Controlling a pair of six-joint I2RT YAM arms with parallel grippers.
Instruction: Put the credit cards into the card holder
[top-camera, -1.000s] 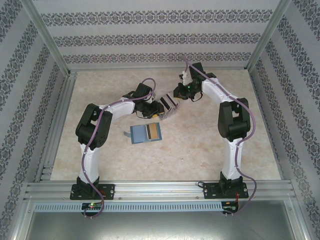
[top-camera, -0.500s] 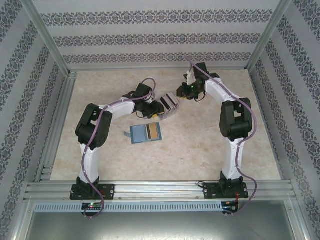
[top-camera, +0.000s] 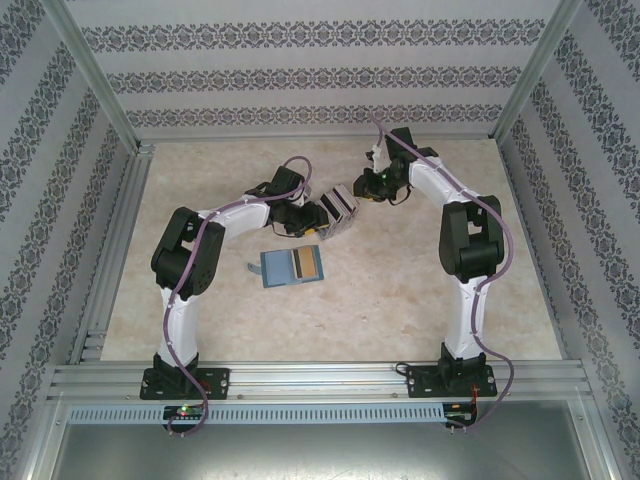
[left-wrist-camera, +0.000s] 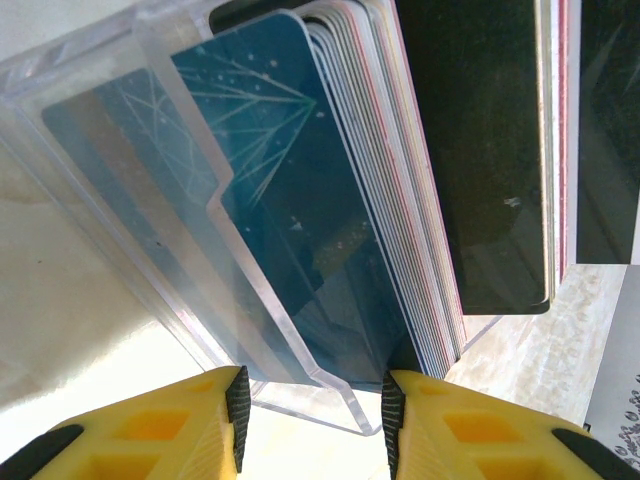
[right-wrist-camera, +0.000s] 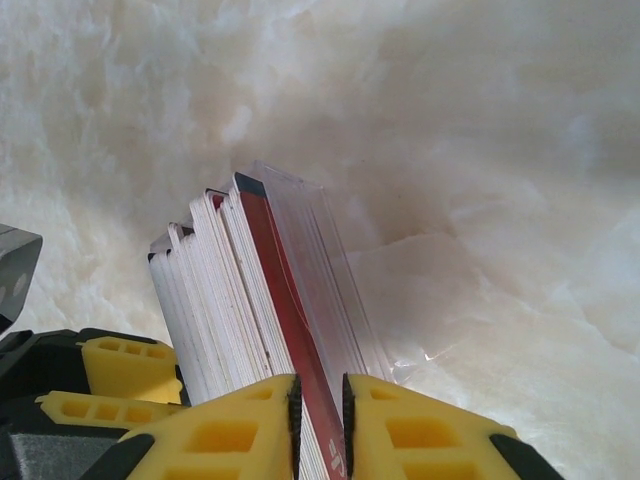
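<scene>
Marble tabletop (top-camera: 400, 300); clear holder (left-wrist-camera: 120, 90) seemingly full, mixed-colour cards (left-wrist-camera: 300, 230).

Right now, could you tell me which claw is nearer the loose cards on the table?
Left. The left claw grips the holder just behind the loose cards; the right claw is farther back and right, over a red card.

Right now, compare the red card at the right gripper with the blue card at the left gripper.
The red card stands on edge in the card holder; so does the blue card. The red card sits below the fingers of the right gripper; the blue card lies clear of that gripper. Both are thin rectangular cards.
</scene>
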